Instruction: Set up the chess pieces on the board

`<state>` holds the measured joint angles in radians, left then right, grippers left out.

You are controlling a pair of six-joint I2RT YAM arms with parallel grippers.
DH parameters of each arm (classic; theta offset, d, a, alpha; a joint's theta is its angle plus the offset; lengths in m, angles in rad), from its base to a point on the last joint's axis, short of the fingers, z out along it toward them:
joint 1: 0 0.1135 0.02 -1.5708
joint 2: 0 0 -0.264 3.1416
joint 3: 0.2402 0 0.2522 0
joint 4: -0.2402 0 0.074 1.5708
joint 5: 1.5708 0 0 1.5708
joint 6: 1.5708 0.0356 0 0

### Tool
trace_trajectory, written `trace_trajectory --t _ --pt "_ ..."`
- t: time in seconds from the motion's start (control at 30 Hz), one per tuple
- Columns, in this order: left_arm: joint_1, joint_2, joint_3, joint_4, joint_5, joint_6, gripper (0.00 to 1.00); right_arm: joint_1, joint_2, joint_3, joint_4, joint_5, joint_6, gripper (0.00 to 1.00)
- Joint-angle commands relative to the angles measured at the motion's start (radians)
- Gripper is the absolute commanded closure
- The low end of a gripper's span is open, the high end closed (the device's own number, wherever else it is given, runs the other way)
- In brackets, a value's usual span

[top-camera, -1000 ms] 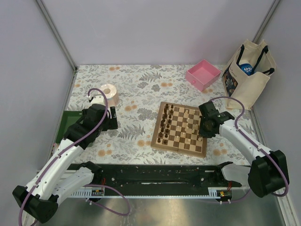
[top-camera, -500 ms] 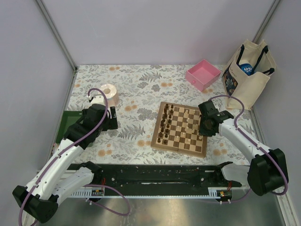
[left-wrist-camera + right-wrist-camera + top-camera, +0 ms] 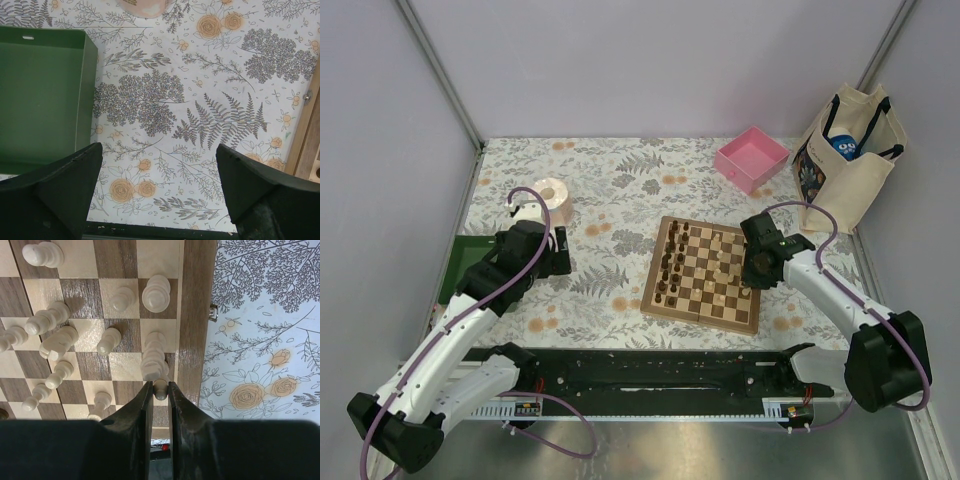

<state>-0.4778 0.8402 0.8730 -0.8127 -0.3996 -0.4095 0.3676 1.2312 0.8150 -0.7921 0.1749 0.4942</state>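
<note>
From above, the board [image 3: 705, 276] lies on the flowered tablecloth [image 3: 620, 180], right of centre and turned a little askew. The chess pieces [image 3: 672, 264] are on it – dark ones crowd its left side and pale ones its right. The right gripper [image 3: 751, 281] is down over the board's right edge among the pale men. The left gripper [image 3: 556, 258] hangs over bare cloth well to the left of the board. A green tray [image 3: 452, 272] sits at the table's left edge, with a pale roll [image 3: 553, 199] beyond the left arm. A pink tray [image 3: 752, 158] and a cloth tote bag [image 3: 848, 158] sit at the far right.

The left wrist camera shows that gripper's dark fingers [image 3: 57, 182] spread wide, with only fern and rose print between them. The green tray is just to their left. A strip of the board's wooden border shows at the right edge of the view, and the roll's base shows at the top.

In the right wrist view the jaws are drawn narrow, nipped on the rounded top of a tall pale piece [image 3: 154, 362]. It is on the outermost file, hard against the brown border. Whether its foot is on the square or just off it, I cannot tell. Other pale men are scattered over the squares to its left – all upright.
</note>
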Motion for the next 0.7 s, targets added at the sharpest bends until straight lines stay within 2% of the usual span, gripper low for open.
trace_trajectory --t 0.0,0.47,0.67 --pt "0.005 0.0 0.004 0.037 0.011 0.017 0.01 0.008 0.01 0.03 0.028 0.021 -0.003 0.82" --pt "0.005 0.005 0.006 0.037 0.019 0.018 0.01 0.008 -0.007 0.05 0.005 0.023 -0.013 0.68" --pt "0.005 0.007 0.006 0.037 0.019 0.018 0.01 0.01 -0.033 0.07 -0.027 0.02 -0.022 0.66"
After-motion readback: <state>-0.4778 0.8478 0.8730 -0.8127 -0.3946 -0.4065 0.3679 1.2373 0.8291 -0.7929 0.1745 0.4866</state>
